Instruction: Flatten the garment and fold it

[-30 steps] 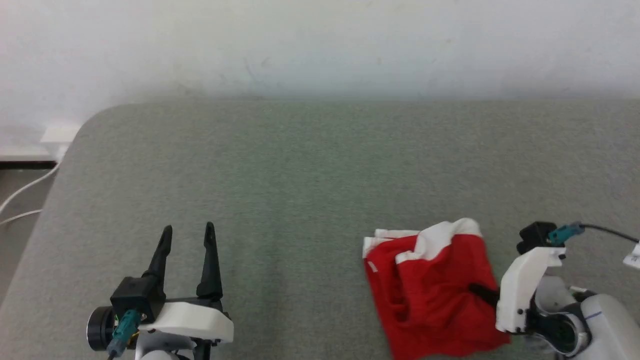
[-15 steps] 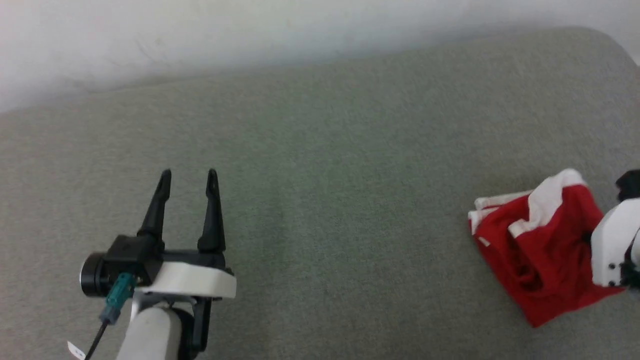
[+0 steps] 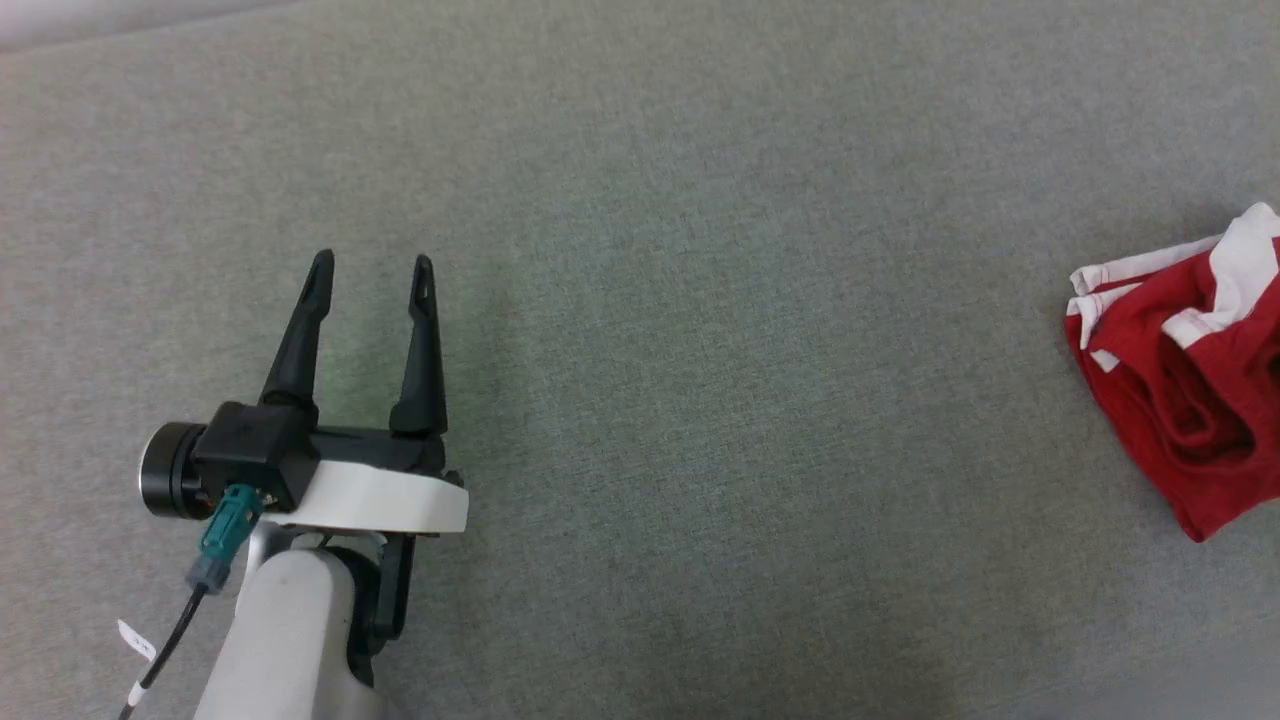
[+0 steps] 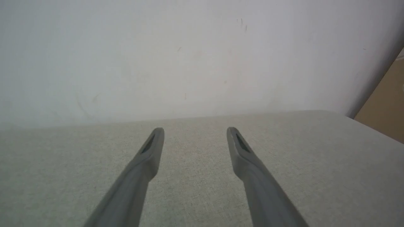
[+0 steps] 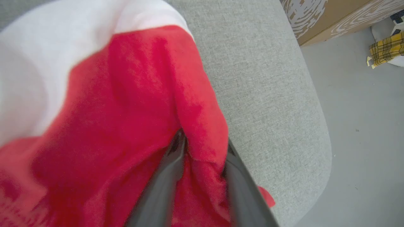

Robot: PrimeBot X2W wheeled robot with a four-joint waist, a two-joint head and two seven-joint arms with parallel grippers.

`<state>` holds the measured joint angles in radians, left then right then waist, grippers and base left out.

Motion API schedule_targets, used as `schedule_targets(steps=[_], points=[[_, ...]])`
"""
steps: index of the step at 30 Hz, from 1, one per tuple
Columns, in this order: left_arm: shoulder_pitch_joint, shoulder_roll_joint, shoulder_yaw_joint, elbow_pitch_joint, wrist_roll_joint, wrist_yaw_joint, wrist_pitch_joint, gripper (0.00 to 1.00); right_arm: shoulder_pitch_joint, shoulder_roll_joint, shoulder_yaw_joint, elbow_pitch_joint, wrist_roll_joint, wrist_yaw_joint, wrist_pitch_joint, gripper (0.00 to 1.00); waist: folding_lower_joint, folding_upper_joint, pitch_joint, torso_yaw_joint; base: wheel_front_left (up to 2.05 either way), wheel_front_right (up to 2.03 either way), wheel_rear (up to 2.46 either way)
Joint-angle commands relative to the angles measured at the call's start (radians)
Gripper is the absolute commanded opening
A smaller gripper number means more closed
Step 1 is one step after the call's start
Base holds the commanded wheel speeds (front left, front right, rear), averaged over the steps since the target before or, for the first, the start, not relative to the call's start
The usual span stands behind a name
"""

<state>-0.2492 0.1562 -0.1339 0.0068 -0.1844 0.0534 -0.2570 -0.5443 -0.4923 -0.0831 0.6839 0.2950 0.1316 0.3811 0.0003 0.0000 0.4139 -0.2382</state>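
Right gripper (image 5: 203,142) has its fingers partly spread with a fold of red cloth sitting between them. It looks more draped than clamped to me, so I'd call it letting go. Left gripper (image 3: 372,263) is wide open with nothing in it, hanging over bare grey table (image 3: 700,300), well apart from the garment (image 3: 1180,400).

The shorts are in a crumpled heap near the table's rounded right-hand corner (image 5: 300,104), white stripe bunched along the top, nowhere near flat.

My take on doing this bit well: open all the way before backing out, and pull straight back along the fingers so that thin fabric doesn't snag and get dragged toward the edge. Then go for a white hem or a corner rather than a mid-cloth pinch, and bring the left arm over so both can spread it toward the middle of the table.

Versus a second ago: the heap has been carried to the right, so it sits at the right edge of the head camera's view, but the heap's shape looks about the same. Back then the right fingers were buried in the red cloth. The left gripper is just as open as before.
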Motion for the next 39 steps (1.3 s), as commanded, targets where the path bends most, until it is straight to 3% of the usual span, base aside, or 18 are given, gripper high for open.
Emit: schedule_targets(steps=[1, 8, 16, 22, 29, 34, 39], points=[[-0.012, 0.005, 0.001, 0.002, 0.002, -0.005, -0.005, 1.0, -0.01, 0.005, -0.009, 0.018, -0.01, -0.001, -0.012, 1.0, -0.0003, 0.0, 0.021, -0.011, 0.0, 0.0, 0.0], [0.02, -0.014, 0.014, 0.021, -0.008, -0.001, -0.005, 1.0, 0.012, 0.01, -0.076, 0.105, -0.048, -0.001, -0.115, 1.0, -0.0003, 0.0, -0.052, 0.006, 0.0, 0.0, 0.0], [0.09, -0.037, 0.044, 0.043, -0.021, 0.011, -0.005, 1.0, 0.124, -0.003, -0.116, -0.059, -0.156, -0.001, -0.37, 1.0, -0.0003, 0.0, -0.187, 0.053, 0.0, 0.0, 0.0], [0.138, -0.036, 0.079, 0.065, -0.024, 0.022, -0.005, 1.0, 0.229, 0.108, -0.109, -0.268, -0.174, -0.001, -0.467, 1.0, -0.0003, 0.0, -0.252, 0.103, 0.0, 0.0, 0.0], [0.175, -0.013, 0.113, 0.097, -0.025, 0.026, -0.005, 1.0, 0.336, 0.255, -0.003, -0.489, -0.146, -0.001, -0.496, 1.0, -0.0003, 0.0, -0.289, 0.171, 0.0, 0.0, 0.0], [0.196, 0.014, 0.121, 0.116, -0.02, 0.015, -0.005, 1.0, 0.406, 0.348, 0.035, -0.596, -0.131, -0.001, -0.492, 1.0, -0.0003, 0.0, -0.307, 0.204, 0.0, 0.0, 0.0], [0.213, 0.033, 0.11, 0.139, -0.018, -0.005, -0.005, 1.0, 0.486, 0.4, 0.027, -0.66, -0.129, -0.001, -0.484, 1.0, -0.0003, 0.0, -0.332, 0.211, 0.0, 0.0, 0.0]])
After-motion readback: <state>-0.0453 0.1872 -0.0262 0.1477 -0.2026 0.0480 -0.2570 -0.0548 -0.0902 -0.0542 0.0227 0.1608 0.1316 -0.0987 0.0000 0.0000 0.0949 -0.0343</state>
